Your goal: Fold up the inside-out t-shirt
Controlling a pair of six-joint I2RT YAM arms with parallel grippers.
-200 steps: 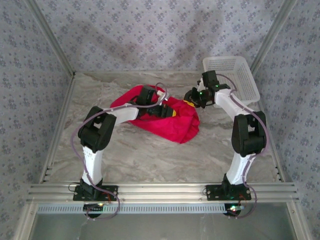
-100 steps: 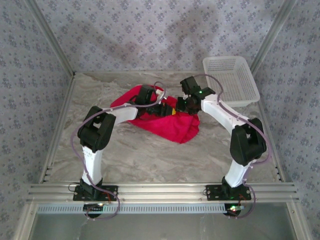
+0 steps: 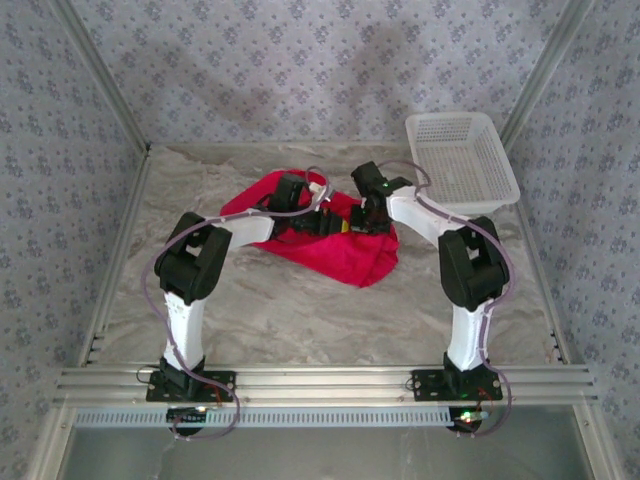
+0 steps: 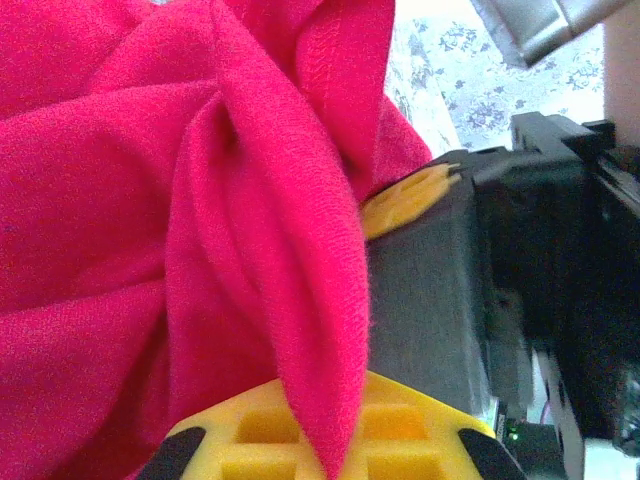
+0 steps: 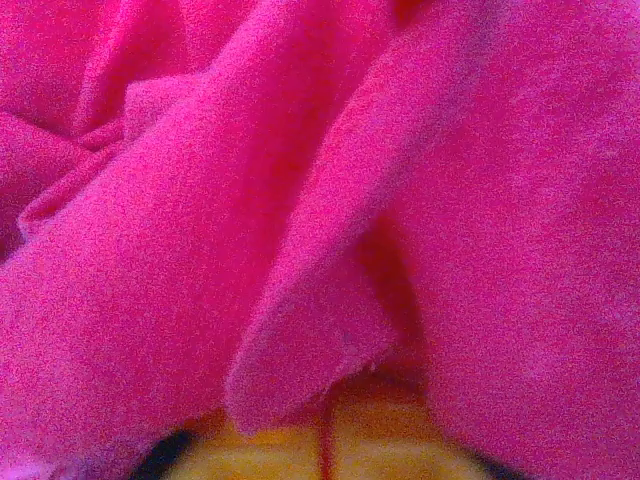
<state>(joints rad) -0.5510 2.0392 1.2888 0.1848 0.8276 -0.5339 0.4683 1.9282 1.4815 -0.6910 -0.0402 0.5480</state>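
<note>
A second ago the right arm [image 3: 440, 225] reached toward the white basket [image 3: 462, 160], with its jaws open just off the right edge of the inside-out t-shirt [image 3: 345, 255]. Now the arm has swung left. The right jaws are down on the cloth and closed, and the right wrist view shows a red fold running onto the yellow pad [image 5: 330, 455].

The left arm [image 3: 235, 235] has not moved. The left jaws stay shut, with a fold draped between them over their yellow pad [image 4: 390, 435]. In the left wrist view the right jaws' black body sits just beside them.

The t-shirt lies much as before, a crumpled heap on the marbled surface [image 3: 300, 320], spreading under both jaws and toward the arm bases. The basket now stands apart, beyond and right of the right jaws.
</note>
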